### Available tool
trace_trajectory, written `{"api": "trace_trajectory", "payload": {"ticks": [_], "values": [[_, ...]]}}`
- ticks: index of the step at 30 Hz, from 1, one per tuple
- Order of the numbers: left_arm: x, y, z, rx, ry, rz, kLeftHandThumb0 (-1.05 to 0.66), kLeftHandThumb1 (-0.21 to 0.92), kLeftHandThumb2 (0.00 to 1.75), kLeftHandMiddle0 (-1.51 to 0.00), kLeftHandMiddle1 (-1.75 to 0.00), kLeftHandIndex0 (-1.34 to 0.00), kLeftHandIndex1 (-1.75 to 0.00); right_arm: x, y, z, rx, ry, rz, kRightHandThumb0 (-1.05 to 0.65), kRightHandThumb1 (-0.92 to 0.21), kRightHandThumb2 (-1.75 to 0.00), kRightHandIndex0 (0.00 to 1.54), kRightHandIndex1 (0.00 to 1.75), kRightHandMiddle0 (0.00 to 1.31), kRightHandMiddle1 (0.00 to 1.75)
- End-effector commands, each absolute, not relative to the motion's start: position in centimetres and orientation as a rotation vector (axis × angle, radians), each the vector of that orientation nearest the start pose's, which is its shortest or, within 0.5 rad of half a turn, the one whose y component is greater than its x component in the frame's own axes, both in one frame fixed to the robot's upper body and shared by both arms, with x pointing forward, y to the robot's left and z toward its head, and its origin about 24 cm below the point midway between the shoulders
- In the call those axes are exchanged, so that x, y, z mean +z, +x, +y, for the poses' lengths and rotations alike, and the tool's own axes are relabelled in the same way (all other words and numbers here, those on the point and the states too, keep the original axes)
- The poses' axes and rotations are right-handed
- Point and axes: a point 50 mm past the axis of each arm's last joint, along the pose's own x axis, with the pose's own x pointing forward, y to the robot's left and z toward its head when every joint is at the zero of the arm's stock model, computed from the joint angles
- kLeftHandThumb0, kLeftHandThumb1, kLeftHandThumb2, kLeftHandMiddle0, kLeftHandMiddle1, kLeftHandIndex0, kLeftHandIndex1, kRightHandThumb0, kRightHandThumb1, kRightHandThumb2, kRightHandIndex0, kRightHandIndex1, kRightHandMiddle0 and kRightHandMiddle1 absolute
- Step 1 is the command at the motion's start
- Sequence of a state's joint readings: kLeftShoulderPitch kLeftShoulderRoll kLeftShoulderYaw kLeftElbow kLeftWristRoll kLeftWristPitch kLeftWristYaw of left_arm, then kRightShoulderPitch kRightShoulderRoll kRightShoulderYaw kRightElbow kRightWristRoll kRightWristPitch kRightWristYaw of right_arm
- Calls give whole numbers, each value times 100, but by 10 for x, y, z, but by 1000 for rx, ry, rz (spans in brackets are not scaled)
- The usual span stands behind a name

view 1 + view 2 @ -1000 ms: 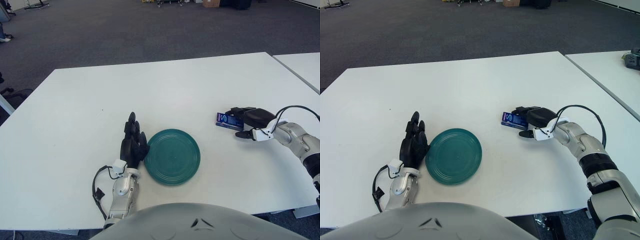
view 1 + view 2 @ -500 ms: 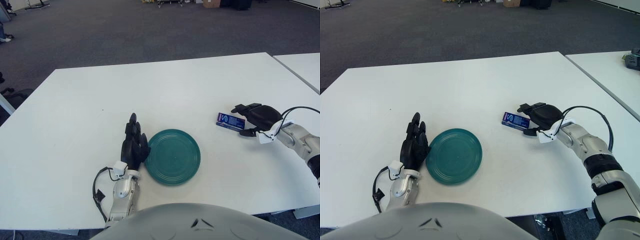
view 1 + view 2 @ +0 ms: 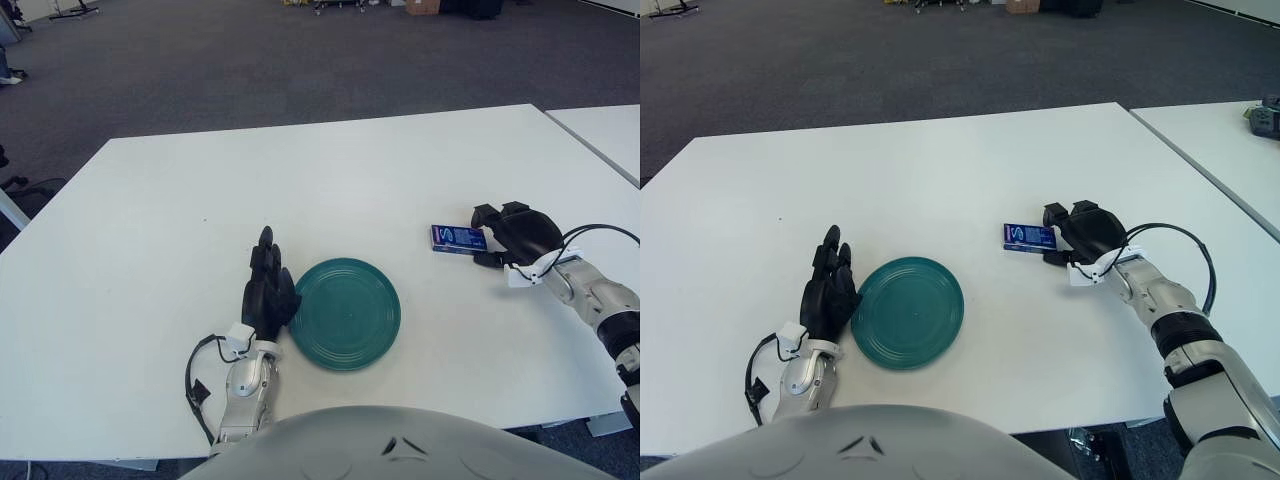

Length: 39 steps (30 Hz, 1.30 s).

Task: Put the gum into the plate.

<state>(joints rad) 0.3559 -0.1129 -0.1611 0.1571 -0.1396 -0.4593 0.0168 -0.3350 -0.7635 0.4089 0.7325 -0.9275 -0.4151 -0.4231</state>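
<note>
The gum (image 3: 456, 238), a small blue pack, lies on the white table (image 3: 300, 180) well to the right of the teal plate (image 3: 345, 313). My right hand (image 3: 503, 236) is at the pack's right end. Its fingers curl over the top of that end and the thumb sits against the near side, but the hand does not yet grip the pack. The plate holds nothing. My left hand (image 3: 268, 285) stands against the plate's left rim, its fingers stretched out straight and holding nothing.
A second white table (image 3: 610, 130) stands apart to the right, with a small dark device (image 3: 1265, 118) on it. Beyond the table's far edge is grey carpet (image 3: 250, 60).
My right hand drew back off the gum, turned, and partly closed by the pack's right end. The pack turned slightly and shifted a little away from me. The left hand and the plate stayed put.
</note>
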Motion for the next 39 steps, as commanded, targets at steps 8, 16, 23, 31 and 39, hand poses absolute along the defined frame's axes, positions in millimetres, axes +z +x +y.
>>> {"api": "trace_trajectory", "payload": {"ticks": [8,16,23,31,39], "values": [[-40,150,105,105,-298,163,-105,92,91,-6,-1,0,-23,24,282,-267,193,-1669,-212,-76,-92,-71,49,109,26,143],[-40,150,105,109,-304,159,-103,92,91,-8,-1,0,-27,16,277,-266,150,-1657,-182,-76,-92,-77,48,111,25,143],[-40,151,104,109,-303,154,-103,92,91,-7,0,0,-26,12,273,-264,174,-1649,-156,-80,-92,-80,46,104,26,127],[-40,152,103,106,-310,158,-103,92,91,-7,0,0,-25,10,270,-263,214,-1649,-128,-81,-92,-82,47,93,26,119],[-39,153,101,105,-309,154,-104,92,90,-8,0,0,-25,12,270,-263,232,-1668,-149,-75,-92,-79,52,116,33,144]]}}
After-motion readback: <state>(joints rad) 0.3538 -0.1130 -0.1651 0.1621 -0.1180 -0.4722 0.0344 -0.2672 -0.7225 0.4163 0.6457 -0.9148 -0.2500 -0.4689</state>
